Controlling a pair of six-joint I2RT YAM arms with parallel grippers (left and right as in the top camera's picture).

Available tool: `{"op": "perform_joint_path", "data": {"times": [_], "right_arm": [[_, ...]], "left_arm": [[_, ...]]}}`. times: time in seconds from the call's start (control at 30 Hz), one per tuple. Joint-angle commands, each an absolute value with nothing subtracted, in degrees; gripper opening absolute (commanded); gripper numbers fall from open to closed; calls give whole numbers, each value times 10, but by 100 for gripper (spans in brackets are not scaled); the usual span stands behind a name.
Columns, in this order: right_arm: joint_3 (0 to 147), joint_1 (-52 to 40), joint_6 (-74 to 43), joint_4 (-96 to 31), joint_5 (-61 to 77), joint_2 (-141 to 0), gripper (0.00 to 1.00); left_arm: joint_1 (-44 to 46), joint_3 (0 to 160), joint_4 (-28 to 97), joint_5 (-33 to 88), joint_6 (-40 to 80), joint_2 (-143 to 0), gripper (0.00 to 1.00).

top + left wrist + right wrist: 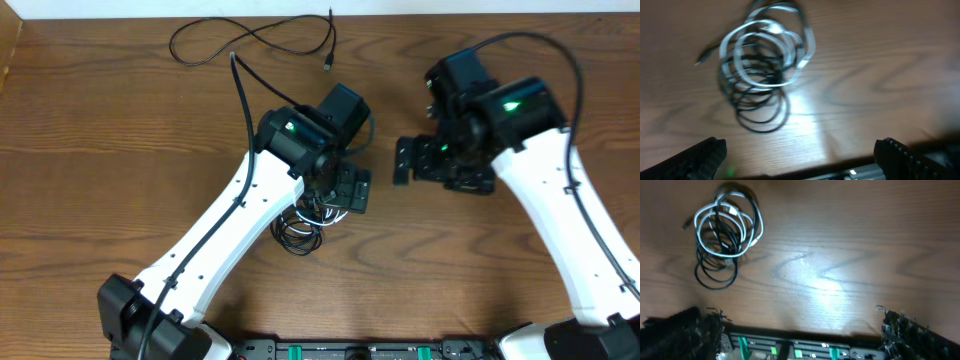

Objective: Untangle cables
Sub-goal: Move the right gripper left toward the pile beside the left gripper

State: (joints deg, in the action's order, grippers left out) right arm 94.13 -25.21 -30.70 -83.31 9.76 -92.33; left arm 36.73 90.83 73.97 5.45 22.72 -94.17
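Currently my left end effector (pixel 800 161) and right end effector (pixel 795 336) both hang spread wide over the worktop (pixel 880 60), holding nothing. The tangled white and black cables (pixel 762 70) lie coiled on the worktop just beside my left wrist. One long black cable (pixel 250 38) lies loose, well apart, toward the far edge.

You find no readable text, label, brand, number or sign in any of the three views.
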Motion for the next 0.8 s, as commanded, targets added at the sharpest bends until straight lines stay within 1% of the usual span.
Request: {"op": "perform_joint_path", "data": {"times": [0.0, 0.2, 0.33, 0.4, 0.5, 0.6, 0.67, 0.73, 0.77], "right_arm": [[889, -268, -295, -788, 140, -925, 99], [821, -273, -301, -686, 180, -925, 99], [792, -276, -313, -638, 186, -925, 99], [779, -280, -328, -622, 188, -925, 99], [766, -286, -332, -608, 189, -925, 99], [762, -290, -334, -598, 189, -925, 99], [762, -293, -340, -595, 189, -925, 99], [762, -297, -347, -594, 190, -925, 99], [762, -299, -347, -592, 190, -926, 99]], "left_arm": [[336, 889, 743, -7, 269, -944, 100], [253, 887, 750, 13, 249, -944, 100], [215, 883, 763, 14, 242, -944, 99], [203, 870, 769, 15, 243, -944, 99], [196, 830, 762, 18, 242, -944, 96], [197, 777, 742, 59, 227, -944, 95], [197, 739, 722, 84, 228, -944, 89], [197, 705, 697, 108, 228, -944, 79], [197, 690, 684, 129, 228, -944, 76]]}}
